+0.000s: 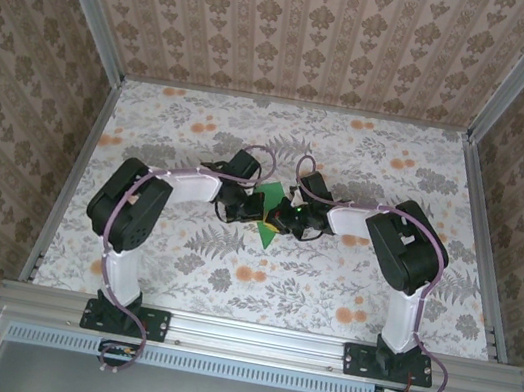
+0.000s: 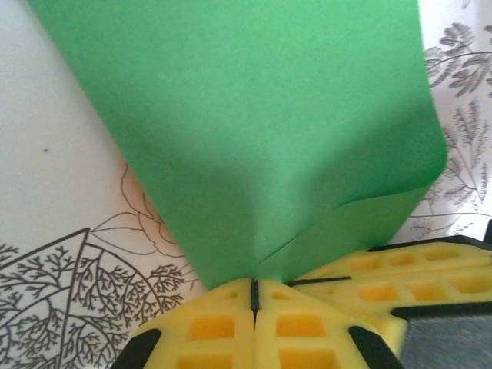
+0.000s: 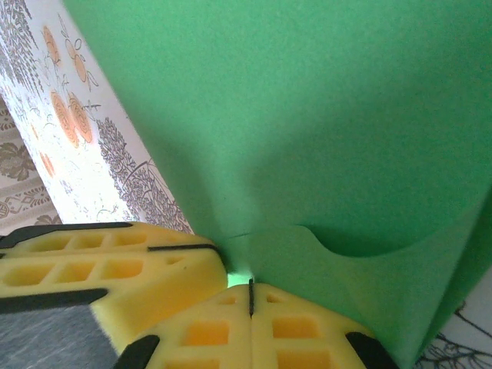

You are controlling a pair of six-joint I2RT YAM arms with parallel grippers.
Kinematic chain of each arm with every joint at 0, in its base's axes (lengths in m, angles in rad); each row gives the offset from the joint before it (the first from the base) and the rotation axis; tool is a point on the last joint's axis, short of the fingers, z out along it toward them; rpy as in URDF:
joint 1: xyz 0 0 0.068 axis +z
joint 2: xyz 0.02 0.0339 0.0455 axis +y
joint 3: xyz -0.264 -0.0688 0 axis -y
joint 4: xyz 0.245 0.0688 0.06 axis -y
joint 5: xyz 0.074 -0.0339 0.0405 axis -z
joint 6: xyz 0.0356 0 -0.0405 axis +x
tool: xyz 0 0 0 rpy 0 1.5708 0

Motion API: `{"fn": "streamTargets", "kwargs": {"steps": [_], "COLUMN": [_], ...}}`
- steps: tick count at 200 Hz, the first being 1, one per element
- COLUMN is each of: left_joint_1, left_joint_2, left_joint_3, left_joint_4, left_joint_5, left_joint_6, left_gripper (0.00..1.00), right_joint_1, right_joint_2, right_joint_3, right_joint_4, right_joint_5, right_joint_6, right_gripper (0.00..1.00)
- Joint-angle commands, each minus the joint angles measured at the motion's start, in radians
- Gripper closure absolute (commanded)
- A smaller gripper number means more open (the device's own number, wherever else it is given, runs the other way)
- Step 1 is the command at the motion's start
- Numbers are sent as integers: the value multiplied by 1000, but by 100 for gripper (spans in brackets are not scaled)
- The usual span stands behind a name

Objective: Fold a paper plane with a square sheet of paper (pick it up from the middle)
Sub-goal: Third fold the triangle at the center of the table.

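While both arms meet over the middle of the desk (image 1: 349, 161), you've got the left hand (image 2: 254, 296) clenched on the square sheet of paper (image 1: 266, 200), w/ the right hand (image 3: 250, 296) clenched on the same doubled-over edge right beside it, the 2 touching.

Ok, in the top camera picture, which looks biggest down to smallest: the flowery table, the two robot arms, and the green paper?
1. flowery table, biggest by far.
2. left arm and right arm: they look alike, so it's a tie.
3. green paper, smallest, though the arms partly cover it.
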Motion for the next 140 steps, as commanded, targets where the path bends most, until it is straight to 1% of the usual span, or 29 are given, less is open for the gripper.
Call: {"fn": "streamTargets", "kwargs": {"steps": [1,37,61,88,117,140], "left_joint_1": [-7,-8,-8,-3,16,32], "left_joint_2": [23,29,29,44,65,75], "left_joint_3": [14,2,-4,19,63,83], "left_joint_4": [-39,-116,-151,-173,-197,-207], "left_joint_5": [-21,-77,-110,-124,-122,-104], "left_joint_6": [14,46,76,141,247,292], "left_gripper": [100,100,100,100,100,100], "right_joint_1": [2,-8,-39,-77,-79,-74], "right_joint_2": [23,-12,-69,-96,-85,-61], "right_joint_3": [-23,-13,-9,21,45,63], "right_joint_4": [-50,-7,-2,-82,-144,-146], "right_joint_5": [15,-36,-43,-17,14,-17], "right_joint_6": [17,3,-42,-136,-207,-227], "right_gripper": [100,100,100,100,100,100]}}
